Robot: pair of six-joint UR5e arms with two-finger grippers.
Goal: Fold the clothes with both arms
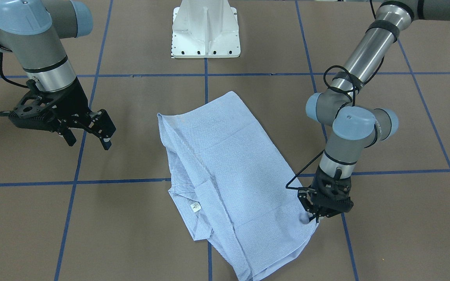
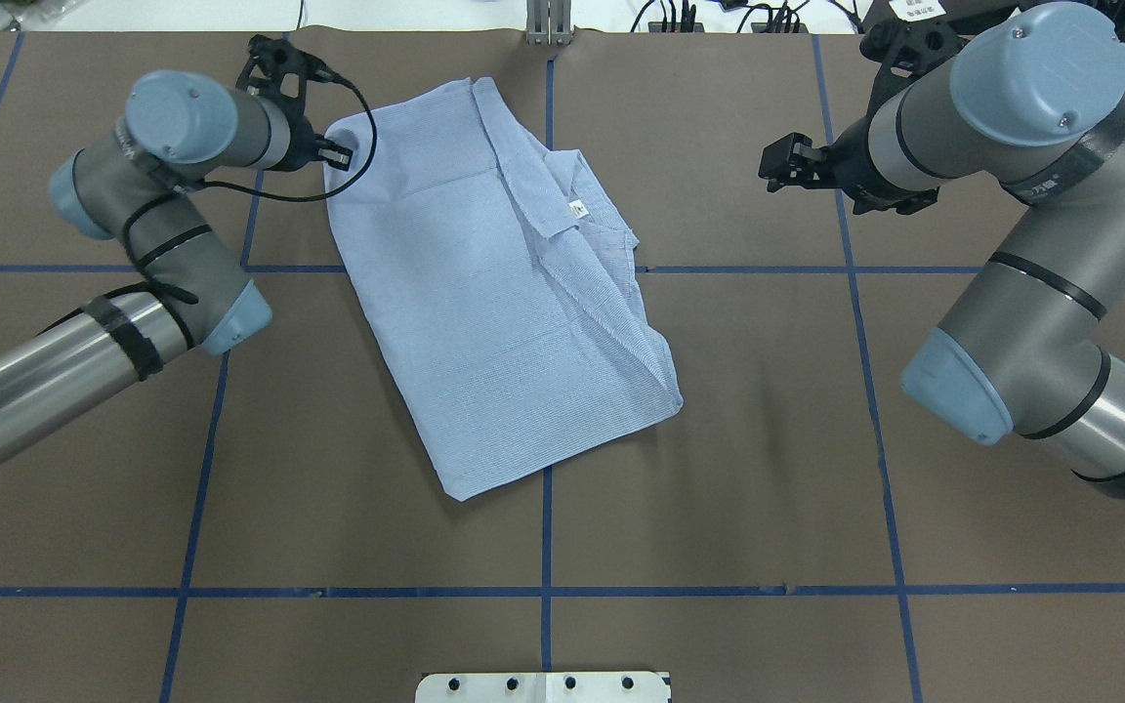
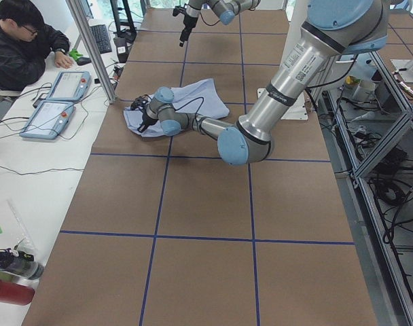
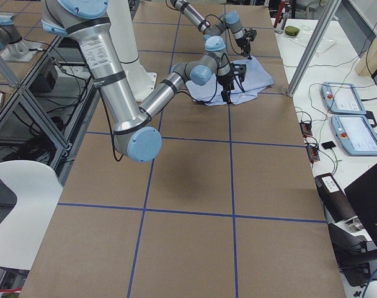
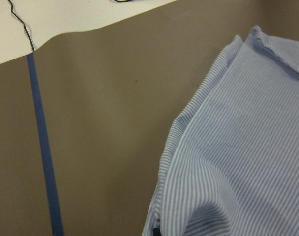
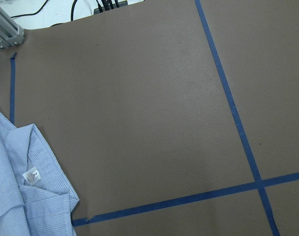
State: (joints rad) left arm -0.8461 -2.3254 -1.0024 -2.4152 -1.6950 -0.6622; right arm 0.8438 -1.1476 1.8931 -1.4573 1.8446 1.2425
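Brown gridded surface [image 2: 768, 439]: shirt [image 2: 484, 293], folded to a narrow panel, lies by the far edge; my left end effector [image 1: 313, 217] pinches its corner, right end effector [image 1: 89, 143] wide, empty; crosswise fold apparently remains.

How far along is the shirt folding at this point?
Done: the shirt lies flat as one long panel, its sides folded in and no sleeve sticking out. In hand: the left gripper is at the shirt's far left corner; its jaws have closed. The right gripper hangs open over the table, off the cloth. Left: probably the crosswise folds.
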